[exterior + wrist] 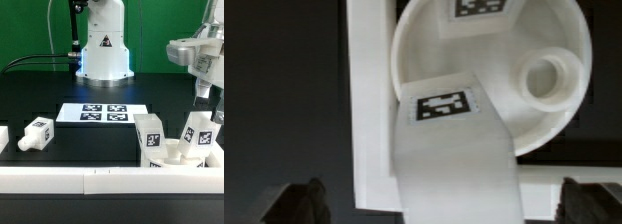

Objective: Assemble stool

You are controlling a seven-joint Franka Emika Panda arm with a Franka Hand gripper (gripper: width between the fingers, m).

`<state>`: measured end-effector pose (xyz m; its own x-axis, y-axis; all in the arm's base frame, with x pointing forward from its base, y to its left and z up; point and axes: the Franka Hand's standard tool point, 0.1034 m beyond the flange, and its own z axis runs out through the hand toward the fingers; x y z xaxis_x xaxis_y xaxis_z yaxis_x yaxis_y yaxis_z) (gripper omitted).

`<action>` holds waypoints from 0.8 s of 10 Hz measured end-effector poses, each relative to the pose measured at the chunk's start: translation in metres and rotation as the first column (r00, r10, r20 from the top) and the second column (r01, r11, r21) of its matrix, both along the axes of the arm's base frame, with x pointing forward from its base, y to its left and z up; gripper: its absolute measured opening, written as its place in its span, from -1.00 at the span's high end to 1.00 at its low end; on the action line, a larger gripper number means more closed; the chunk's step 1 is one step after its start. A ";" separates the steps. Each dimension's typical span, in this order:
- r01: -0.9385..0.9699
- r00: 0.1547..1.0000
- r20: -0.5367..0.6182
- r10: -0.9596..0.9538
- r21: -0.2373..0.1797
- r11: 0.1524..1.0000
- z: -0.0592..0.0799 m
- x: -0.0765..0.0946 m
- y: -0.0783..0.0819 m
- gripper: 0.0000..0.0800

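White plastic seat [178, 156] sits at the exterior view's right, set against the rail [90, 178], likely so the rail braces it while legs go in. Two legs [150, 135] stand tilted on it; whether they are fully home in their sockets cannot be told. Above them hangs the gripper [204, 92], jaws spread wide and empty. In the wrist view its fingertips [303, 203] flank one tagged leg [446, 140], seemingly lined up to grasp it. A third leg [38, 132] lies well apart, near the marker board [103, 112]. The wrist view cuts off much of the seat, and a part at the exterior view's left edge is too cropped to name
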<state>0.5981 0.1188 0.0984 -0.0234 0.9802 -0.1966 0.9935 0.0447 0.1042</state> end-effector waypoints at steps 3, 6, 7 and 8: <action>-0.061 0.998 -0.022 0.061 -0.022 0.998 -0.010 0.001 -0.005 -0.62; -0.019 1.000 -0.018 0.019 -0.022 1.000 -0.015 0.002 -0.010 -0.30; -0.003 1.000 -0.015 0.003 -0.020 1.000 -0.015 0.002 -0.010 -0.30; 0.079 0.997 0.002 -0.079 -0.010 0.997 -0.015 0.002 -0.010 0.03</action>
<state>0.6004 0.1090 0.0834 0.0547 0.9768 -0.2069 0.9938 -0.0332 0.1059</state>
